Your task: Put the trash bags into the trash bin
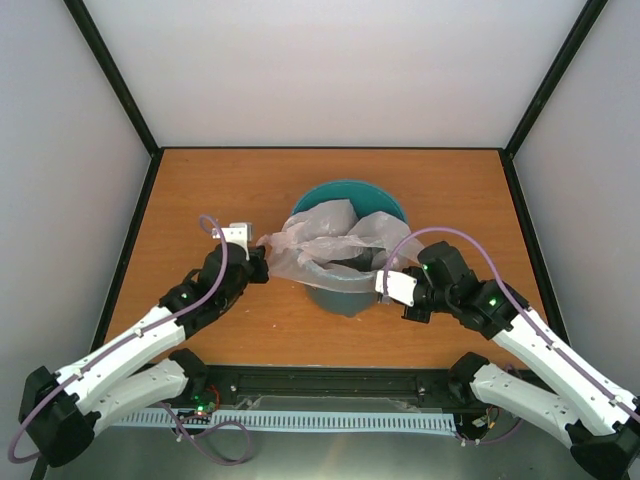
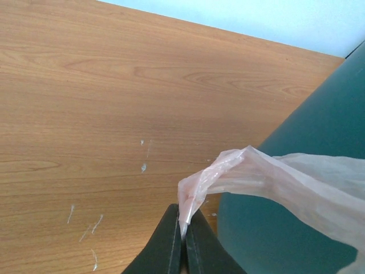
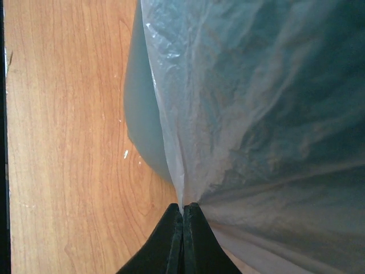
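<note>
The teal trash bin (image 1: 349, 192) stands upright in the middle of the table. The pale-pink translucent trash bag (image 1: 330, 240) lies draped over the bin's mouth and near rim, partly sunk inside. My left gripper (image 1: 263, 262) is shut on the bag's left edge, just left of the bin; the left wrist view shows the film (image 2: 228, 171) pinched between the fingers, beside the bin's wall (image 2: 319, 125). My right gripper (image 1: 383, 270) is shut on the bag's right edge at the bin's near right side; the right wrist view shows the film (image 3: 256, 114) stretched over the bin (image 3: 140, 120).
The wooden table (image 1: 220, 190) is walled by white panels with black frame posts at the back corners. Small white flecks mark the wood (image 2: 143, 167) left of the bin. The arms' base rail (image 1: 320, 385) runs along the near edge.
</note>
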Tool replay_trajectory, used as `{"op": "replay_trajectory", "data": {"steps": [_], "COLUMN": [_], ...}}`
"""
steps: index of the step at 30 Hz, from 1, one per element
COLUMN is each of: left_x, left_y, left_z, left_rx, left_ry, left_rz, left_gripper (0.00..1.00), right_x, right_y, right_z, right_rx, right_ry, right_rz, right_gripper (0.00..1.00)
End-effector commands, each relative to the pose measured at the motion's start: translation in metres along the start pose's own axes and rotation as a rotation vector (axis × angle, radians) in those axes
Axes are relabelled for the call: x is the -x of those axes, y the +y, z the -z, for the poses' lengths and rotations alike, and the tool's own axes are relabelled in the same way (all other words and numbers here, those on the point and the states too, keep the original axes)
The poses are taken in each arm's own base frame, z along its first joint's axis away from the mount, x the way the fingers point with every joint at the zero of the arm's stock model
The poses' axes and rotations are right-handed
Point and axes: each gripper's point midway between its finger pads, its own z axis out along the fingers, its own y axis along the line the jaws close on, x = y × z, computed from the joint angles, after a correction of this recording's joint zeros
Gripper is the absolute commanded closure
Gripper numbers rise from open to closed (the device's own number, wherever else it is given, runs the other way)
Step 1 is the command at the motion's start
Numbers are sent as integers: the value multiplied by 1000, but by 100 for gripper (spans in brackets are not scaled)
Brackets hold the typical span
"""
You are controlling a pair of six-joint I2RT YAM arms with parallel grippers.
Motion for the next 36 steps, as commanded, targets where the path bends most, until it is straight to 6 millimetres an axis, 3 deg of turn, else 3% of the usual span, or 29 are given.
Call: {"op": "replay_trajectory", "data": {"steps": [1, 4, 6, 8, 10, 14, 17, 20, 24, 29, 36], "left_x": [29, 39, 46, 52, 56, 64, 72, 76, 75, 69, 64], "left_y": [-4, -6, -7, -8, -8, -15, -24, -32, -41, -53, -65], "left_z": [5, 20, 31, 41, 50, 66, 78, 85, 86, 90, 100], "left_rx": [7, -18, -41, -58, -74, -126, -183, -222, -262, -333, -414], "left_ry": [-89, -120, -155, -179, -194, -215, -241, -258, -237, -208, -206], "left_rz": [17, 7, 13, 24, 27, 4, -26, -65, -97, -147, -199], "left_gripper": [99, 96, 85, 67, 53, 40, 36, 33, 32, 32, 32], "right_x": [13, 31, 42, 51, 60, 83, 103, 110, 93, 85, 98], "right_y": [2, 11, 16, 24, 29, 36, 21, -18, -56, -72, -94], "right_z": [9, 31, 46, 60, 73, 106, 128, 126, 100, 81, 94], "right_rx": [6, 55, 82, 121, 163, 232, 182, 22, -127, -176, -272], "right_ry": [-60, -137, -194, -235, -265, -342, -395, -361, -203, -135, -166], "right_rz": [-14, -11, -7, -3, -3, -7, -25, -94, -100, -105, -98], "right_gripper": [97, 92, 77, 61, 52, 48, 48, 48, 42, 44, 50]}}
